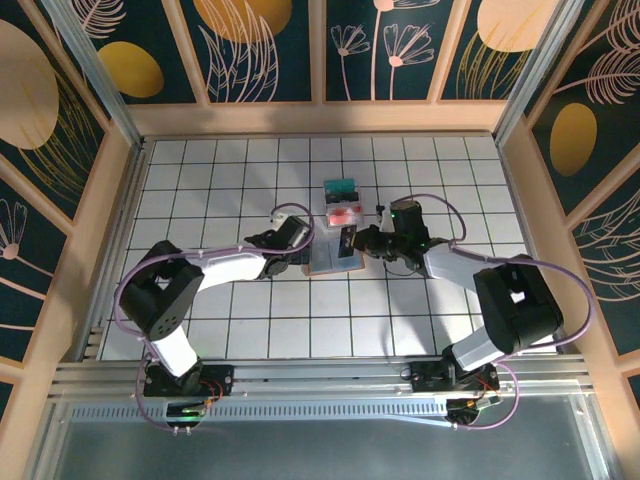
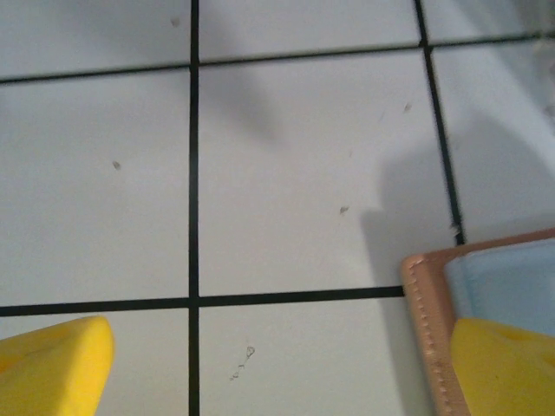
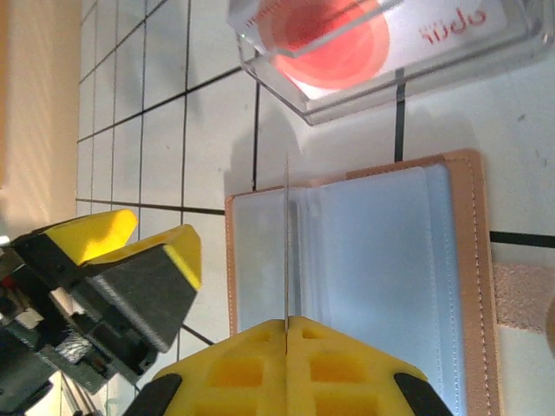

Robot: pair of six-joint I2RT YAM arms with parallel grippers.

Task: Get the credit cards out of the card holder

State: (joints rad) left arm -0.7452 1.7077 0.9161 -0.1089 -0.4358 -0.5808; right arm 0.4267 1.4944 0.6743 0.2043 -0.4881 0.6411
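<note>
Between right tool [image 3: 286, 325] pads, card [image 3: 286, 251] edge-on

My tally: three credit cards [image 1: 342, 213], one card holder [image 3: 381, 286], two arms [image 1: 215, 268].
I count one teal card [image 1: 341, 187], one white card with a red spot [image 3: 347, 43] and one edge-on card [image 3: 287, 251], plus a left arm and a right arm [image 1: 470, 270].

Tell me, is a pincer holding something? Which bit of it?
The right pincer grips a thin card by one edge, over the open wallet. The left pincer is open, holding nothing.
</note>
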